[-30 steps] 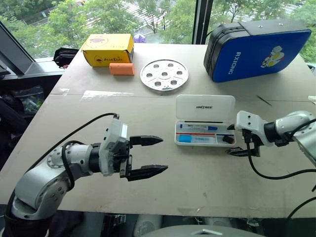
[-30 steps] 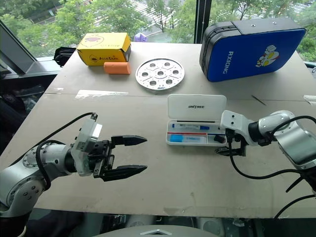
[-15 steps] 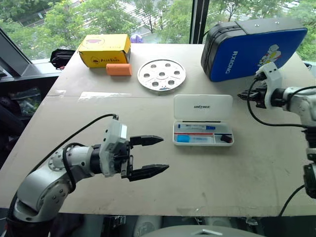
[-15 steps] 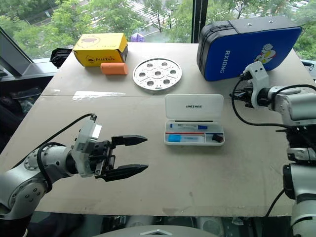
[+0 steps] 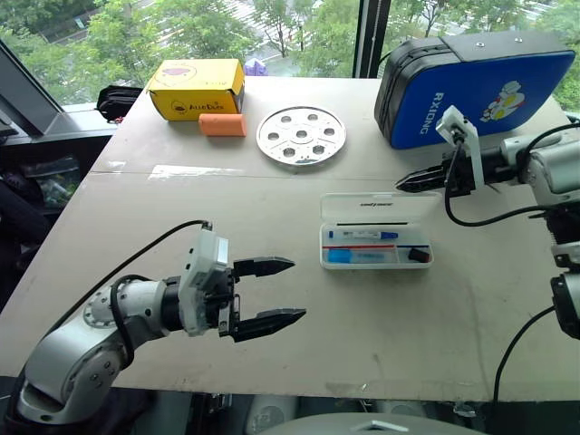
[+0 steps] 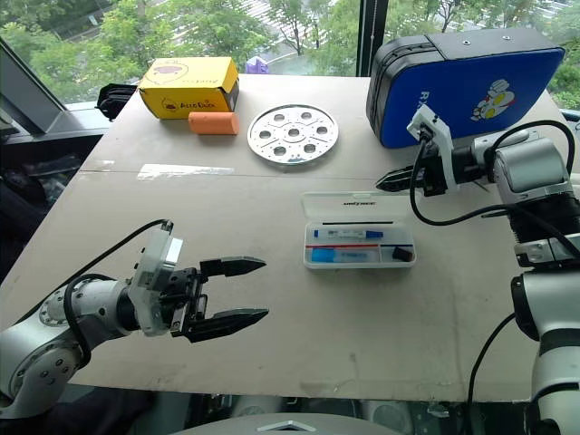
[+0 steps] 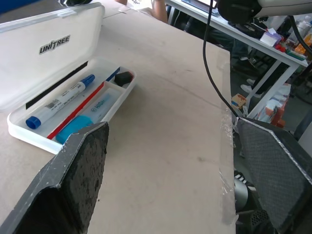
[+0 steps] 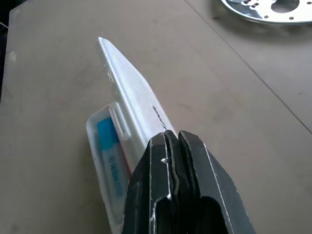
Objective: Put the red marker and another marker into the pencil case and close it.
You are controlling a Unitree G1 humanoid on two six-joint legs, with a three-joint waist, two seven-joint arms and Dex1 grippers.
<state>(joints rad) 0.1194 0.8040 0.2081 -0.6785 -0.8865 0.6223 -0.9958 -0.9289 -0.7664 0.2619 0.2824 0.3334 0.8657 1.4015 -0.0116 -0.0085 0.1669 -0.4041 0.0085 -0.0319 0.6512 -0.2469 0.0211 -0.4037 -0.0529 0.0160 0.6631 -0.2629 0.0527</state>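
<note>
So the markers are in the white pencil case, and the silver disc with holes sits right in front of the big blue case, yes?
Not quite. The markers do lie in the pencil case, but the silver disc sits beside the blue case, toward the yellow box. The left eye view shows it.

Even, bright daylight enters from the large windows behind the pale beige wooden table [image 5: 272, 353] — shadows on it are faint and soft. The round perforated metal disc [image 5: 301, 137] shows mild glare — wrist views slightly soft.

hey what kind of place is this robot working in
Probably a lab or office workspace: a worktable by a big window looking onto trees, and, in the left wrist view, another desk cluttered with small items.
</note>
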